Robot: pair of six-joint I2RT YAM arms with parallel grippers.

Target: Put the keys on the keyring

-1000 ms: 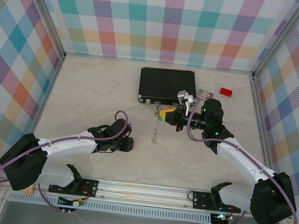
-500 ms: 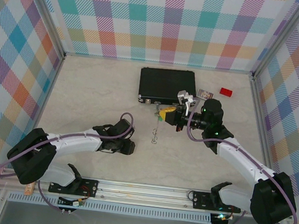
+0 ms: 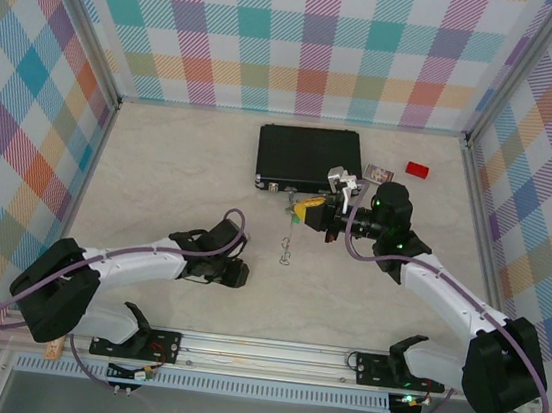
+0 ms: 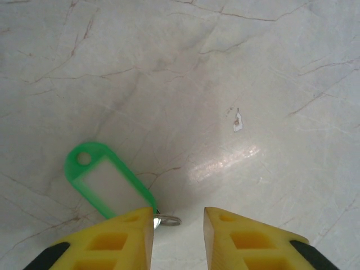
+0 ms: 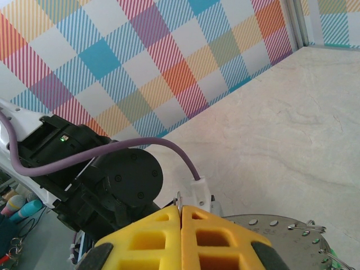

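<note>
A key with a bright-green tag lies flat on the marble table. Its small metal ring rests between the fingers of my left gripper, right beside the left finger. That gripper is open and low over the table. My right gripper, in front of the black case, is shut on the keyring, which reads as a thin upright line from above. The hoop's thin edge pokes out between the pressed fingers of the right gripper.
A black case lies at the back centre with a small card and a red block to its right. Checked walls enclose the table. The left arm's black joint fills the lower left of the right wrist view.
My left gripper has shifted slightly toward the near edge and its jaws have narrowed. The right arm and keyring have stayed still.
</note>
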